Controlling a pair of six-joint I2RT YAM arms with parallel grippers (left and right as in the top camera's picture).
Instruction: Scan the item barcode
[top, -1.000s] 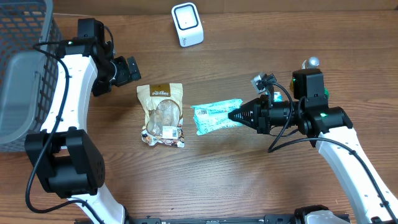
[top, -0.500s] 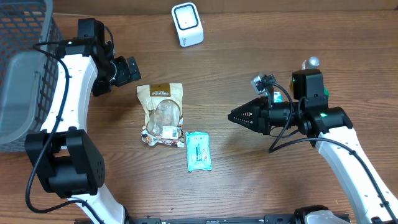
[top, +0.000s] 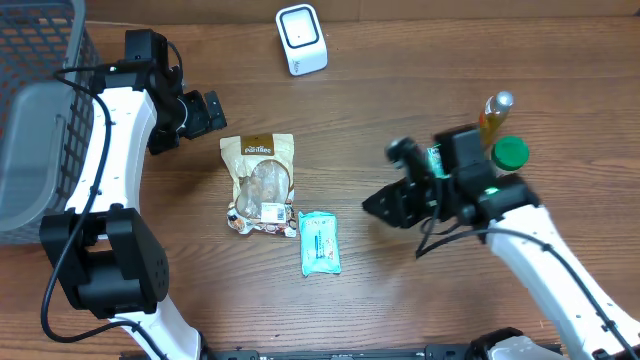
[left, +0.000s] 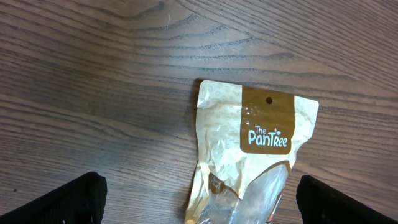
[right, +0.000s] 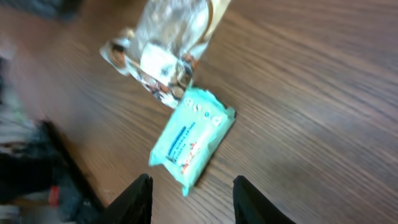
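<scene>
Right tool (top: 372, 203) hangs right of centre, and I see on its wrist camera that its fingers are spread with nothing between them. Left of it, the teal packet (top: 320, 243) lies flat on the wooden surface (top: 420, 300), low in the overhead frame, just beside the snack pouch (top: 260, 185). Farther up-left, the left tool (top: 210, 112) is spread wide near the pouch's top. At the top edge sits the white scanner (top: 301, 39). A basket (top: 40, 120) fills the upper left.
</scene>
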